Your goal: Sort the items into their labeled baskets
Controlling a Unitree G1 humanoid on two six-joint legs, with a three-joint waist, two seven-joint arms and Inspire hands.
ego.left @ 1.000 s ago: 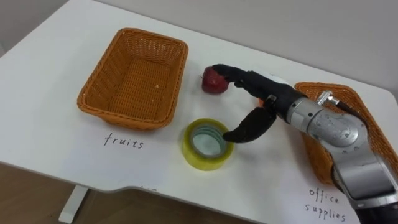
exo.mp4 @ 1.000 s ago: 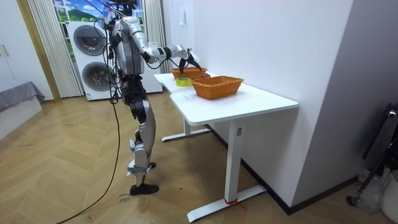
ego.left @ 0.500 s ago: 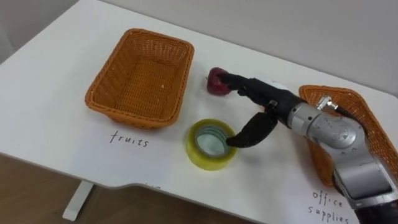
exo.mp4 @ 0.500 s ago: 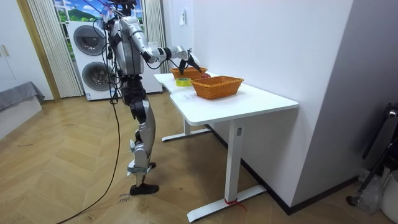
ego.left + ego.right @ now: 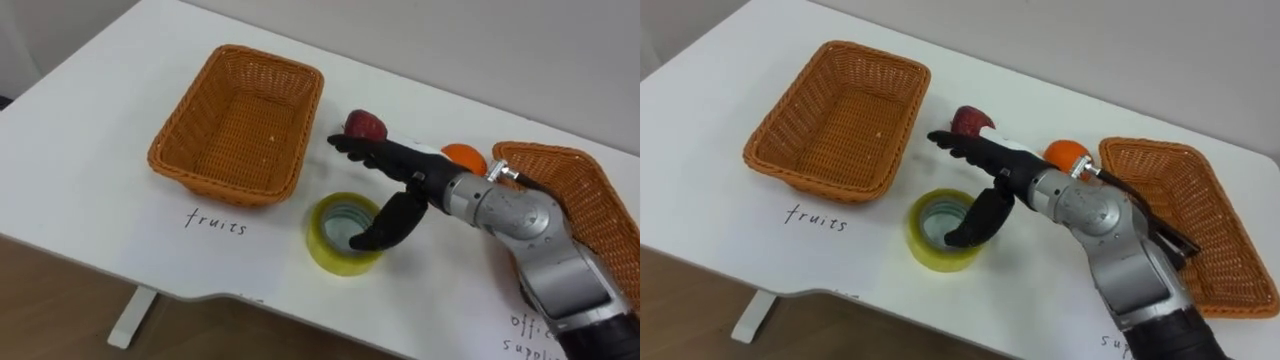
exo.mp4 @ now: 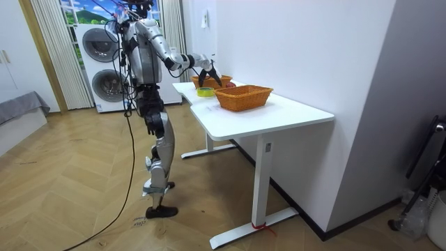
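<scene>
My robot stood at the long side of the desk, at the room view's left, with its right arm reached out over the top. The right hand hung low over the desk with nothing in it. Its fingers were stretched out straight and a little spread, and the thumb was turned down away from them.

The red apple sat just beyond the fingertips. It looked to be touching them or nearly so, but I could not tell which. Below the fingers, under the thumb, lay the yellow roll of tape, flat on the desk. The thumb tip hung over the roll's opening near its rim, and I could not tell whether it touched the roll.

Behind the fingers, beside the wrist, an orange rested on the desk, close to the corner of the wicker basket marked for office supplies. That basket lay back along the forearm. The other wicker basket, marked for fruits, lay ahead of the fingers and off to their left, near the apple but apart from it.
</scene>
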